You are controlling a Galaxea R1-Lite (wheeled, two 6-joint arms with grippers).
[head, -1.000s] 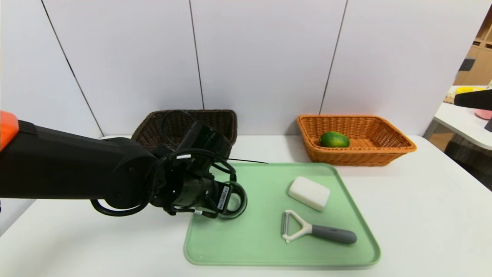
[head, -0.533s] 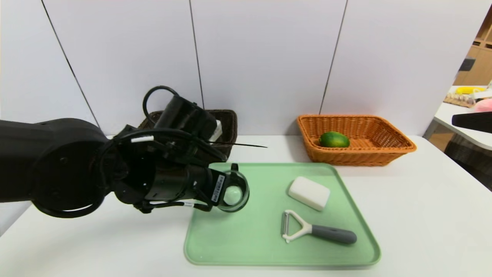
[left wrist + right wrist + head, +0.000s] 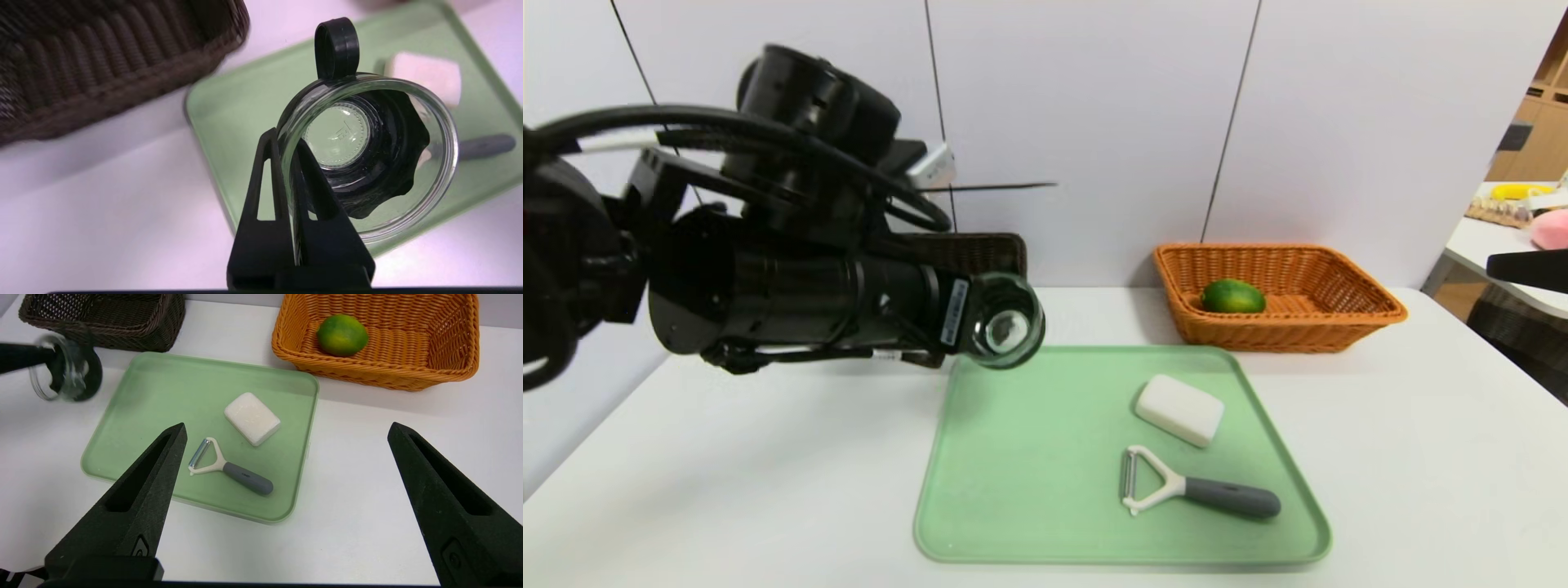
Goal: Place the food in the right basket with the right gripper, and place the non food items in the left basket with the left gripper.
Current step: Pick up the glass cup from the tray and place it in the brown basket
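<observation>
On the white table (image 3: 1405,457), the largest item is a pale green rounded plastic tray (image 3: 1029,457). Behind it stand the dark brown woven wicker basket (image 3: 122,322) on the left and the orange-tan woven wicker basket (image 3: 1347,322) on the right; the oval dark-green citrus fruit (image 3: 1232,296) lies inside the latter.

Left gripper (image 3: 292,163): raised above the tray's far-left corner, jaws clamped tight on the rim wall of the small clear glass cup with black holder (image 3: 1003,322), one finger inside and one outside. The cup hangs tilted, clear of the tray and short of the dark basket.

Right gripper (image 3: 286,473): parked to the right, fingers spread wide, holding nothing.

On the tray remain the white rounded soap-like block (image 3: 1179,410) and, just beside it, the white Y-peeler with grey handle (image 3: 1201,488).

Assessment: the cup appears light but rigid, smooth and breakable; a rim pinch may slip, so set it down low. The block looks slick; grip across its short sides. The peeler is best taken by the handle.
</observation>
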